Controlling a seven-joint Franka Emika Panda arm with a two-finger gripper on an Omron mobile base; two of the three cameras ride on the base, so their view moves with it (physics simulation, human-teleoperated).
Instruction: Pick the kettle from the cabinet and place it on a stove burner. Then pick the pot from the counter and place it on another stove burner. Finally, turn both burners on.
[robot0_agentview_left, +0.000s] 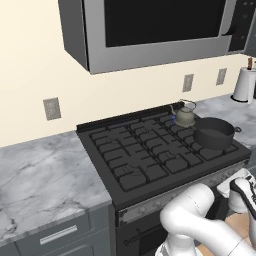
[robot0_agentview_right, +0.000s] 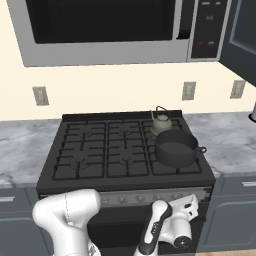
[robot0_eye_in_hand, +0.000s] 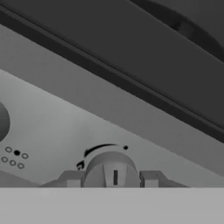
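The small grey-olive kettle (robot0_agentview_left: 184, 116) (robot0_agentview_right: 161, 122) stands on the back right burner of the black stove (robot0_agentview_left: 140, 150) (robot0_agentview_right: 100, 150). Directly in front of it, the wide dark pot (robot0_agentview_left: 214, 132) (robot0_agentview_right: 175, 147) sits on the front right burner. My gripper (robot0_eye_in_hand: 111, 179) (robot0_agentview_right: 192, 202) is low at the stove's front panel. A round grey knob (robot0_eye_in_hand: 109, 168) sits between its two fingertips, which press against its sides. The knob's marker line points straight up in the hand view. A corner of the dark cabinet (robot0_agentview_right: 242, 45) shows at the upper right.
A silver microwave (robot0_agentview_left: 155, 25) (robot0_agentview_right: 110, 30) hangs over the stove. Marble counter (robot0_agentview_left: 45, 170) (robot0_agentview_right: 230, 135) runs on both sides. A paper towel roll (robot0_agentview_left: 245, 84) stands at the far right. The edge of another knob (robot0_eye_in_hand: 2, 120) shows beside the gripped one.
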